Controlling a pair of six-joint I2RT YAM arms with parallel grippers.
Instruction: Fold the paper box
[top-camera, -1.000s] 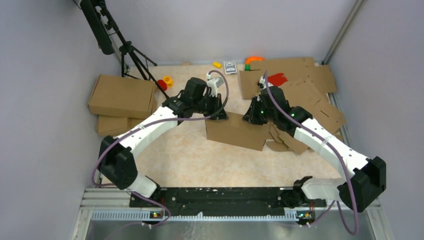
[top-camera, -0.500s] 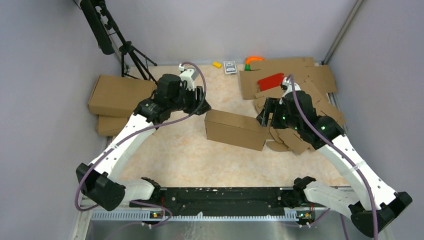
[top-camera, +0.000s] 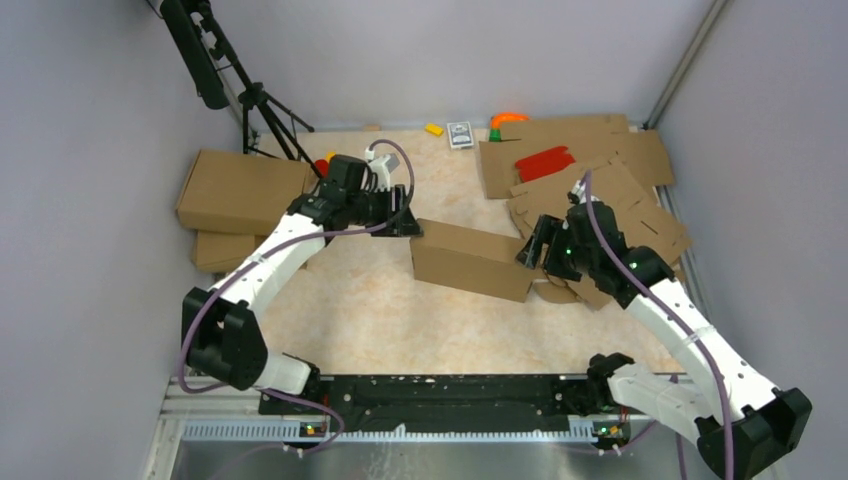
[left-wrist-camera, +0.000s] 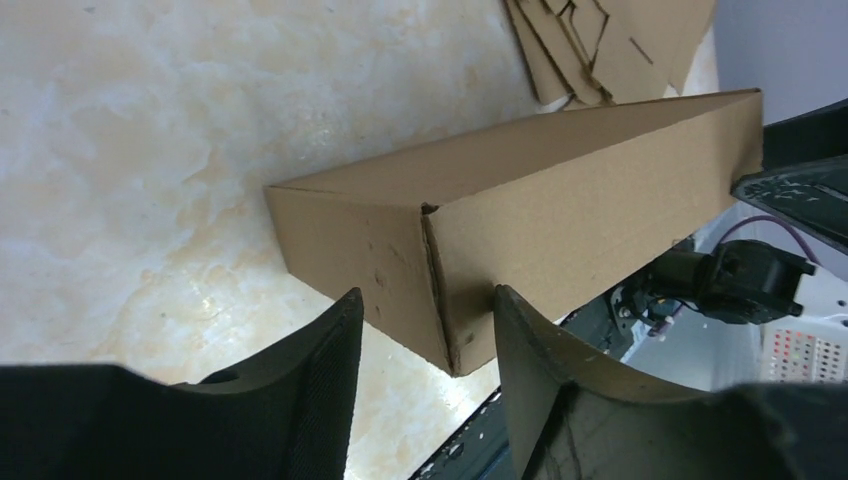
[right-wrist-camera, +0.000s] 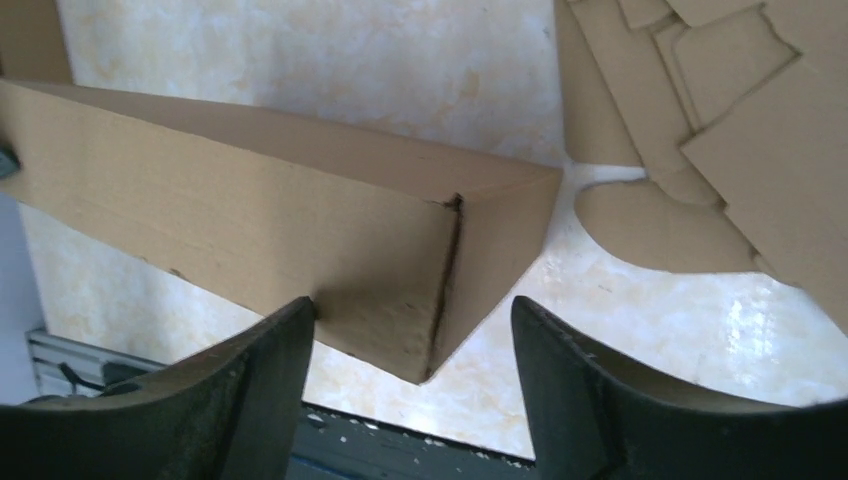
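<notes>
The paper box (top-camera: 470, 258) lies closed on the table's middle, a shallow brown cardboard block set slightly askew. My left gripper (top-camera: 408, 222) is open at the box's far left corner. In the left wrist view that corner of the box (left-wrist-camera: 560, 190) sits between the spread fingers of the left gripper (left-wrist-camera: 425, 300), ungripped. My right gripper (top-camera: 530, 250) is open at the box's right end. The right wrist view shows the end corner of the box (right-wrist-camera: 250, 200) between the wide fingers of the right gripper (right-wrist-camera: 412, 305).
Two folded boxes (top-camera: 245, 190) are stacked at the left. A heap of flat cardboard sheets (top-camera: 610, 185) with a red piece (top-camera: 545, 162) fills the back right. A tripod (top-camera: 255, 105) stands at the back left. Small items (top-camera: 460, 134) lie by the back wall.
Both grippers opened. Both arms swung outward off the box top; the left has since come back to the box's corner. The box stayed put.
</notes>
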